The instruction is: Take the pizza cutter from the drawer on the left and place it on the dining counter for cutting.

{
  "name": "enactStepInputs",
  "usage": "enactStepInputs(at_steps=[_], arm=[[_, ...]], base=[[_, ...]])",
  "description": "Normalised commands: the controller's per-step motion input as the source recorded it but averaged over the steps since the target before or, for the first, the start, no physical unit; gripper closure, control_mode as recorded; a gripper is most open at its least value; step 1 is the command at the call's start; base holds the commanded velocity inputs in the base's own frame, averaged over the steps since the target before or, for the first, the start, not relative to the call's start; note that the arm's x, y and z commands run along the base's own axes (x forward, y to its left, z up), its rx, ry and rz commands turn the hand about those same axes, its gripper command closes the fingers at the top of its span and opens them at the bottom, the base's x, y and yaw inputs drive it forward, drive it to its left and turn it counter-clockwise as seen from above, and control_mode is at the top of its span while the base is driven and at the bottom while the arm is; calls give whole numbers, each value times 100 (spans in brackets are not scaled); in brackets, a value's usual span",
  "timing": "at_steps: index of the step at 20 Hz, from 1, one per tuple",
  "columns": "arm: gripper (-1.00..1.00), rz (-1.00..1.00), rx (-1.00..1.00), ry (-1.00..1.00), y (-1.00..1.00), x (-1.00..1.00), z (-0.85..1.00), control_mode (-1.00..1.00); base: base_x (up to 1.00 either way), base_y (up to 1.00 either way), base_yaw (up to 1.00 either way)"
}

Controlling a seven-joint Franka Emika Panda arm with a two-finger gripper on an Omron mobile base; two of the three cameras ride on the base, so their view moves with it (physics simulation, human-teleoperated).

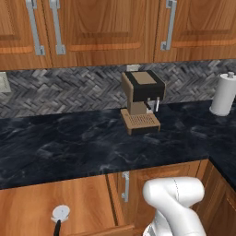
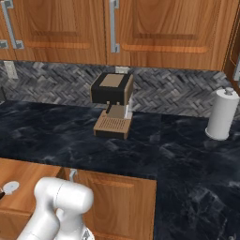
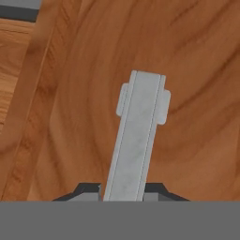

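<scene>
Wood-grained and pulled out below the black marble surface (image 1: 92, 138), the drawer (image 1: 55, 203) stands open in the left base view, exposing its flat brown floor. On that floor lies the pizza cutter (image 1: 60, 215), its pale round wheel toward the surface edge and its dark handle running toward the lower frame; the right base view shows the same wheel (image 2: 10, 187) at the far left. It lies flat and loose, which leaves it reachable from above.

The hand view looks closely along a silver bar handle (image 3: 138, 140) mounted on a wood front (image 3: 187, 93), with the dark tips of the pincer (image 3: 123, 191) rising on either side of the bar's lower end. Whether the tips are clenched on the bar or merely straddle it cannot be told, since little of them shows.

A coffee machine (image 1: 142, 102) and a paper towel roll (image 1: 224, 94) stand on the surface near the tiled wall. By judgement, the cutter sits inside the drawer to the left of the front that the pincer faces, not yet within its reach.
</scene>
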Motion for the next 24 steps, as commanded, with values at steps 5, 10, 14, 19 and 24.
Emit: enactStepInputs(at_steps=[5,10,14,19,24], arm=[[100,0,0,0,2,-58,-2,-100],[-100,0,0,0,0,-7,0,-100],[-100,0,0,0,0,0,0,-100],[-100,0,0,1,0,-18,0,-100],[-100,0,0,0,3,-60,0,-100]], base=[[0,0,0],[0,0,0],[0,0,0],[0,0,0],[0,0,0]])
